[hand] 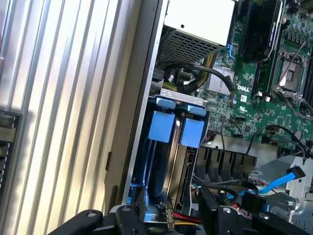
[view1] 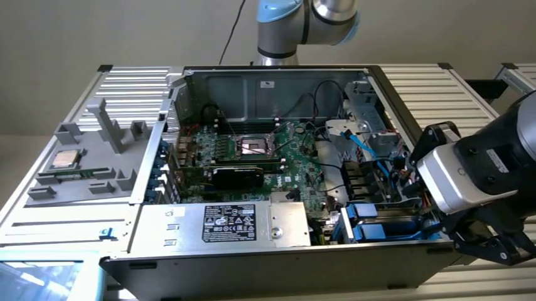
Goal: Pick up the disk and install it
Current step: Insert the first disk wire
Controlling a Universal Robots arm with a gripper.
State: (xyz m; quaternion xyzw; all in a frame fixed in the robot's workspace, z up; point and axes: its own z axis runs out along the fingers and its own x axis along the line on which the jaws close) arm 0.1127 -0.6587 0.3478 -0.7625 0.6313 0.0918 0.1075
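Jaws spread wide, empty, near disk (hand: 162,126) in case bay (hand: 178,98), exterior view adding CPU chip (view1: 67,158) on grey tray (view1: 105,153)

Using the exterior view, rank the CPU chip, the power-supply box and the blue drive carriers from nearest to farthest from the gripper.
Measured from the gripper, at the exterior view's lower right:
1. The blue drive carriers, in the case's bay just beside it.
2. The power-supply box, along the case's near edge, mid-picture.
3. The CPU chip, on the grey tray outside the case, far on the exterior view's left.
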